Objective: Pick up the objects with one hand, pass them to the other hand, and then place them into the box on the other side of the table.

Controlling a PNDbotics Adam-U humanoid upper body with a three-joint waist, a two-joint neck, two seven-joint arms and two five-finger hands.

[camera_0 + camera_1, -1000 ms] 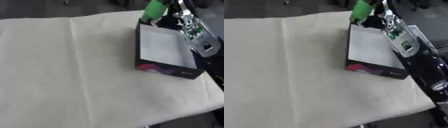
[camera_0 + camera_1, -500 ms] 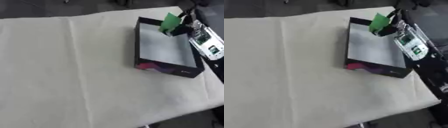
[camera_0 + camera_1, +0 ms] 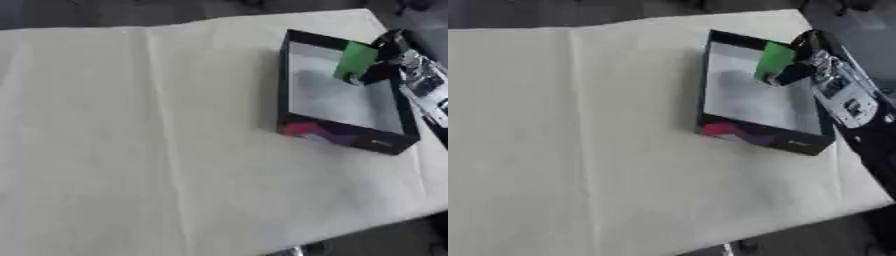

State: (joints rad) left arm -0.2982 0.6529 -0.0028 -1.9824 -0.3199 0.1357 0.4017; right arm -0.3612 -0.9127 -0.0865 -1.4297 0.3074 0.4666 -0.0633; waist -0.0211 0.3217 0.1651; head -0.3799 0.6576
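My right hand (image 3: 805, 59) has brought the green object (image 3: 774, 62) from beyond the far edge of the box (image 3: 750, 137) to above its white floor. It now hangs lower over the box's far right part, my fingers still pinching it.

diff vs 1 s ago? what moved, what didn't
The right hand has carried the green object from beyond the box's far edge to above its white inside, still holding it. The box and the cloth-covered table stayed put; only the camera shifted.
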